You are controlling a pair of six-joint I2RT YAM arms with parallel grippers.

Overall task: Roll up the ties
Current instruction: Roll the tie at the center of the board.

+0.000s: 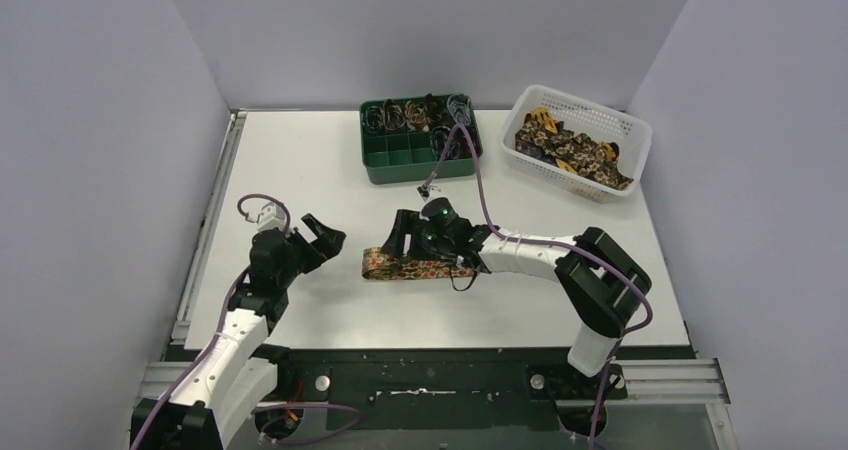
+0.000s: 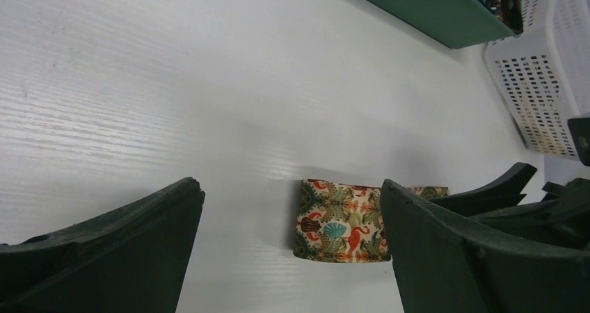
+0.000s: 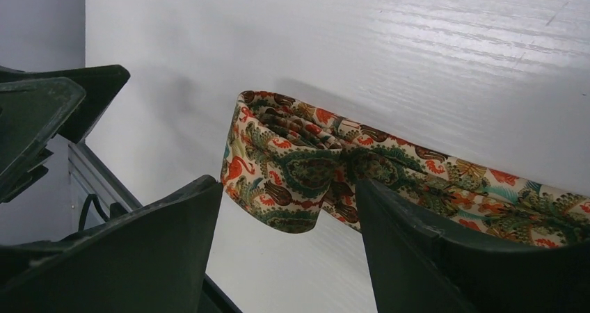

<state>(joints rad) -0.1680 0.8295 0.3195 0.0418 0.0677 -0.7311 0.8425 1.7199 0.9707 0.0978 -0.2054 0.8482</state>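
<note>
tie: flat on table | green tray, white basket: behind, apart

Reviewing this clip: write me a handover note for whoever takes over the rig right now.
Left gripper: open, empty, beside the tie on the table.
Right gripper: open, jaws either side of that tie's turned-over end, not clamped.
Things: coiled ties in the green tray; loose ties in the white basket.
Done: some coils stowed.
Left: roll this tie, then the basket's.
</note>
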